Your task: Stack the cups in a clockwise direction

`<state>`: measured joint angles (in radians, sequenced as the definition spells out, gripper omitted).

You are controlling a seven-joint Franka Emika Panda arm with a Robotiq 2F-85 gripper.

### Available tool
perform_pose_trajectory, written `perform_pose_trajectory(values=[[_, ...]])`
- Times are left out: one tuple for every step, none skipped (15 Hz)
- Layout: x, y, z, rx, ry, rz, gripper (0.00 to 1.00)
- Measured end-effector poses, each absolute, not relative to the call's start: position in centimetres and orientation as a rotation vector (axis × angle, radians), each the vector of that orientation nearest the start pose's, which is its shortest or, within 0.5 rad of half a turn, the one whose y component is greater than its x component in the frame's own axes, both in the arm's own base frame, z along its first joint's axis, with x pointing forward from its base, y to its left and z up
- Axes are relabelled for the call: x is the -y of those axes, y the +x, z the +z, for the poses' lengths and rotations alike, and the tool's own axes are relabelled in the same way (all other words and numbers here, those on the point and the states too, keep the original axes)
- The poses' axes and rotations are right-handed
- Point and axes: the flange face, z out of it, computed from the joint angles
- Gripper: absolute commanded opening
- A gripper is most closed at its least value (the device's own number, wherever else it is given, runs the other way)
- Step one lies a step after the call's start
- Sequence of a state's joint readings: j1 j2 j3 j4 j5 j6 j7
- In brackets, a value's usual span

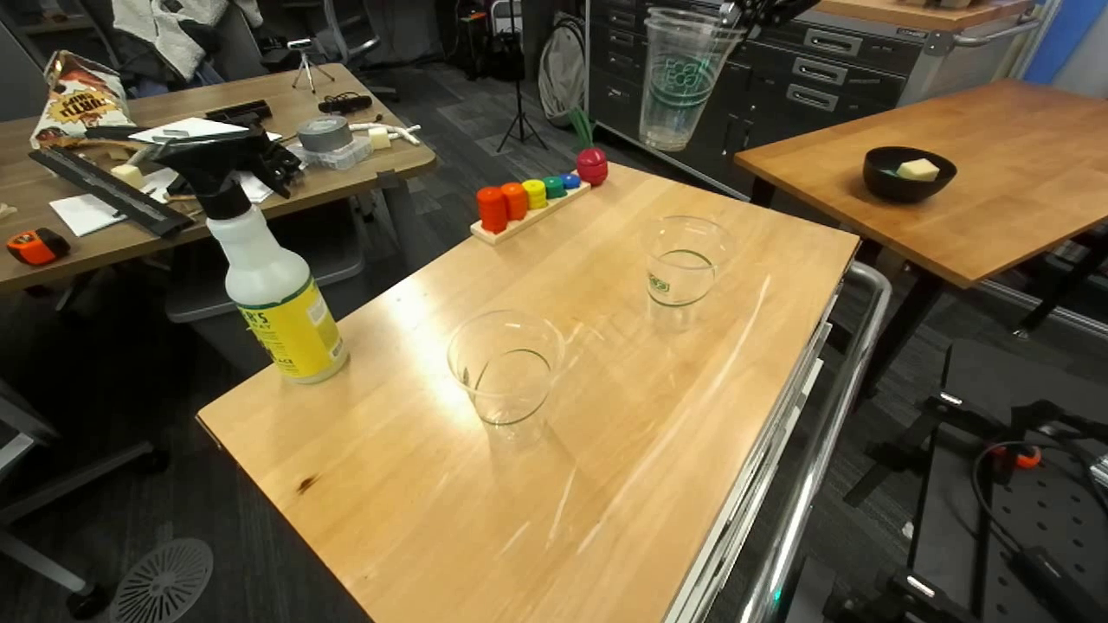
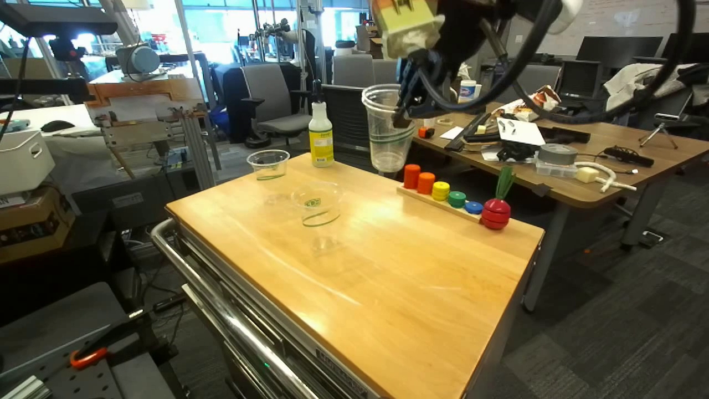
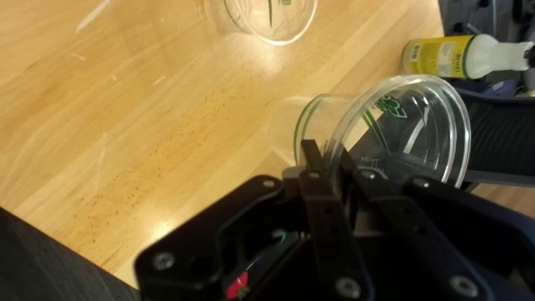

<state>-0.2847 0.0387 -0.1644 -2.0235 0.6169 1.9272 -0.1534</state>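
My gripper (image 3: 327, 152) is shut on the rim of two clear nested cups (image 1: 679, 82), whose doubled rims show in both exterior views (image 2: 390, 136). It holds them in the air above the far side of the wooden cart top, slightly tilted. The held cups fill the middle right of the wrist view (image 3: 401, 117). Two more clear cups stand upright and apart on the cart top. One is near the middle (image 1: 511, 381) and also shows at the back left (image 2: 268, 166). The other (image 1: 684, 268) is nearer the rail (image 2: 318, 205). One standing cup (image 3: 276, 21) shows at the wrist view's top.
A yellow spray bottle (image 1: 294, 320) stands at a corner of the cart top (image 2: 354, 288). A rack of coloured discs (image 1: 528, 205) and a red radish toy (image 1: 592, 166) line one edge. A metal rail (image 1: 822, 484) runs along another side. A black bowl (image 1: 909, 186) is on another table.
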Motion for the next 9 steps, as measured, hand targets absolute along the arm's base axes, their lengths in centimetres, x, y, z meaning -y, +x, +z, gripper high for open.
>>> perform_pose_trajectory(values=[[20.2, 50.4, 44.1, -0.686, -2.462, -0.043, 0.1], [20.1, 49.5, 45.1, -0.662, -2.449, -0.026, 0.09], [20.0, 48.7, 45.6, -0.642, -2.438, -0.009, 0.09], [19.7, 48.0, 45.9, -0.622, -2.429, 0.012, 0.1], [19.3, 47.5, 45.9, -0.603, -2.423, 0.034, 0.1], [18.8, 47.2, 45.7, -0.585, -2.42, 0.053, 0.09], [18.2, 47.0, 45.2, -0.568, -2.419, 0.071, 0.09], [17.5, 47.0, 44.6, -0.55, -2.42, 0.092, 0.09], [16.7, 47.0, 44.0, -0.535, -2.421, 0.115, 0.1]])
